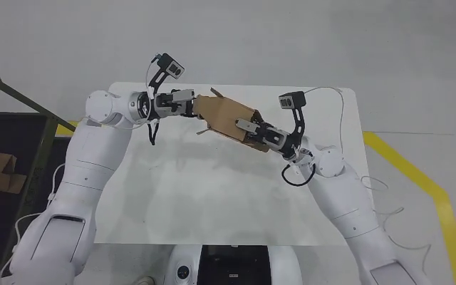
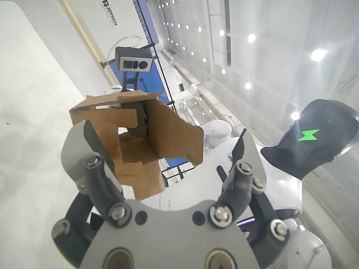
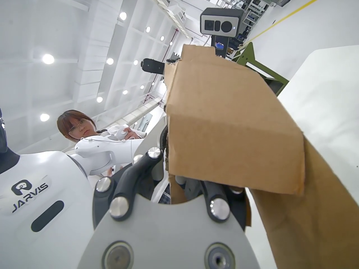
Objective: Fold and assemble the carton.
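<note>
The brown carton point(image 1: 226, 115) is held up above the white table point(image 1: 214, 199), over its far half, slanting between the two arms. The right gripper point(image 1: 247, 127) has it at the end nearer the right arm: in the top view one finger lies along the carton's upper panel, and in the left wrist view a dark finger point(image 2: 138, 124) shows inside the open carton point(image 2: 168, 130), so the fingers are clamped on one wall, one inside and one outside. In the right wrist view the carton point(image 3: 230, 118) stands directly in front of the finger bases, a cardboard edge running down between them, with a loose flap hanging toward the table point(image 3: 331, 85). The left gripper point(image 1: 191, 103) is at the carton's other, open end with its fingers point(image 2: 92, 144) spread wide, holding nothing. The ragged end flaps lie just ahead of them and within their span, far closer to one finger than to the other; whether that finger touches the flap cannot be told.
</note>
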`<act>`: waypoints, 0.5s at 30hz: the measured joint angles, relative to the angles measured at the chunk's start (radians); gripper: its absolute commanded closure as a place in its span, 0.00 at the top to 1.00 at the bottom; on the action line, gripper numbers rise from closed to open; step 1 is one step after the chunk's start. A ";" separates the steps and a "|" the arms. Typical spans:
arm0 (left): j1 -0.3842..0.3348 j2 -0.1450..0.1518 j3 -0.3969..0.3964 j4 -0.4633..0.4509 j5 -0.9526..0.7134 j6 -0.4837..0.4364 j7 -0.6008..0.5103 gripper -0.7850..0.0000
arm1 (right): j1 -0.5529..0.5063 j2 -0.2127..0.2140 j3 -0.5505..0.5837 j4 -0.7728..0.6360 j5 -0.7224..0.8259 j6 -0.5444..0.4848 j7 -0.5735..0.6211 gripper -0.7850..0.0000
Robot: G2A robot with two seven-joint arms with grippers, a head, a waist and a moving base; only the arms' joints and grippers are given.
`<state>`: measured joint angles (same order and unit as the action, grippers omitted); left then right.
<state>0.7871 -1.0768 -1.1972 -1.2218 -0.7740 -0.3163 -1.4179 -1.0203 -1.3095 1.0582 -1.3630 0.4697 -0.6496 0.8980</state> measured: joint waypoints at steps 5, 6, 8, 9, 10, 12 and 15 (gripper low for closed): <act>-0.010 -0.004 0.012 -0.001 0.004 0.002 -0.006 1.00 | 0.007 -0.003 -0.012 0.006 0.006 -0.002 -0.002 0.00; -0.011 -0.005 0.014 0.000 0.004 0.002 -0.007 1.00 | 0.008 -0.004 -0.013 0.007 0.006 -0.002 -0.003 0.00; -0.013 -0.006 0.017 0.002 0.005 0.002 -0.007 1.00 | 0.009 -0.004 -0.015 0.008 0.007 -0.003 -0.004 0.00; -0.014 -0.006 0.018 0.003 0.005 0.002 -0.008 1.00 | 0.009 -0.005 -0.016 0.009 0.007 -0.003 -0.004 0.00; -0.015 -0.007 0.018 0.004 0.005 0.001 -0.008 1.00 | 0.009 -0.005 -0.018 0.010 0.008 -0.003 -0.005 0.00; -0.016 -0.007 0.019 0.006 0.006 0.001 -0.008 1.00 | 0.010 -0.005 -0.018 0.011 0.010 -0.002 -0.006 0.00; -0.016 -0.008 0.020 0.006 0.008 0.001 -0.007 1.00 | 0.009 -0.006 -0.021 0.014 0.014 -0.001 -0.010 0.00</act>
<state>0.7712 -1.0849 -1.1768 -1.2163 -0.7656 -0.3152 -1.4253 -1.0113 -1.3158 1.0372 -1.3495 0.4834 -0.6504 0.8884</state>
